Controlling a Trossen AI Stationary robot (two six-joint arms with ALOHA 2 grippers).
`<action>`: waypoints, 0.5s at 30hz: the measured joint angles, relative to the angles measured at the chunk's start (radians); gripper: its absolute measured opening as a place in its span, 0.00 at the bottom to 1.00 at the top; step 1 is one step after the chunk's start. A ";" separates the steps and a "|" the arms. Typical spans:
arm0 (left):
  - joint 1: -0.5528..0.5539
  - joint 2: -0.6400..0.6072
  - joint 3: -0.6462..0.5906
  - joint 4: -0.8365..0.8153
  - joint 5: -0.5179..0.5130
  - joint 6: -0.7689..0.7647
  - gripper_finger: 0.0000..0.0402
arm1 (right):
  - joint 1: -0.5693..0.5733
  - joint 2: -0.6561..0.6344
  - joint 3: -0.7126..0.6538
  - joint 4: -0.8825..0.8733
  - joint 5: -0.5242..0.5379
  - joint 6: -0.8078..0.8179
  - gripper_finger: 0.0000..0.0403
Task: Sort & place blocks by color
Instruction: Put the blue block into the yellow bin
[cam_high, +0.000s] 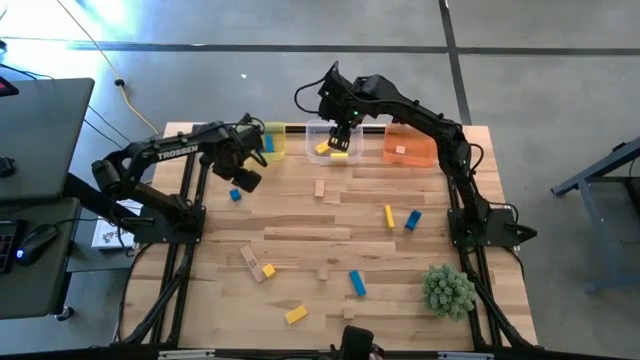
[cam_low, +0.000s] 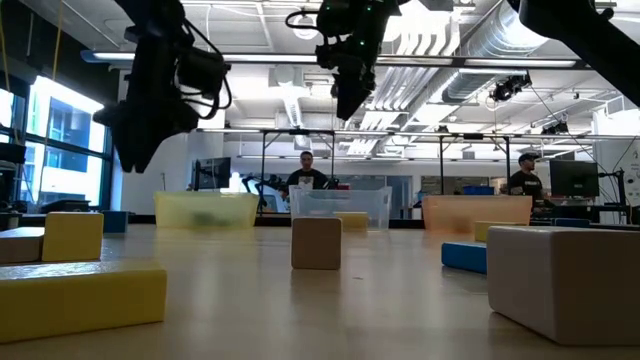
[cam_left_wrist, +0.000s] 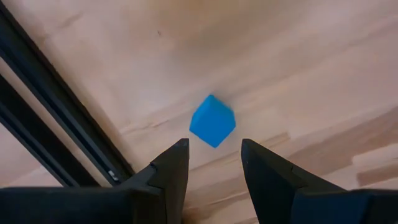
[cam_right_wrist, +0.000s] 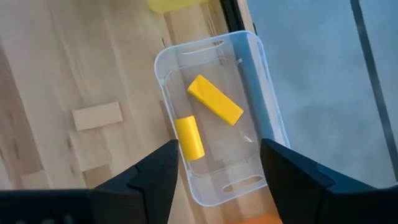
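Your left arm reaches in from the counter's left edge, elbow bent, with its left gripper pointing down over a small painted blue wooden cube that lies on the bare planks near the far left corner. Its jaws are spread with nothing between them; the cube sits just ahead of the tips, untouched.

Your right arm arches from the right edge over to the far edge, its right gripper hanging above the clear plastic bin. Those jaws are spread wide and hold nothing. Two yellow painted bars lie inside the bin on its see-through floor.

The bin stands between a translucent yellow bin and an orange bin along the far edge. Blue, yellow and plain wood blocks are scattered across the pale plank counter, and a spiky green plant ball sits near the near right corner
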 joint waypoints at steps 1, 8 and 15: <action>-0.002 0.000 -0.010 0.000 0.003 0.014 0.34 | 0.000 0.000 0.000 0.001 0.000 -0.008 0.53; -0.003 0.000 -0.043 0.022 0.002 0.042 0.34 | 0.000 0.000 0.000 0.000 -0.040 -0.017 0.53; -0.002 0.009 -0.052 0.061 0.006 0.110 0.37 | 0.000 0.000 0.000 0.000 -0.084 -0.018 0.53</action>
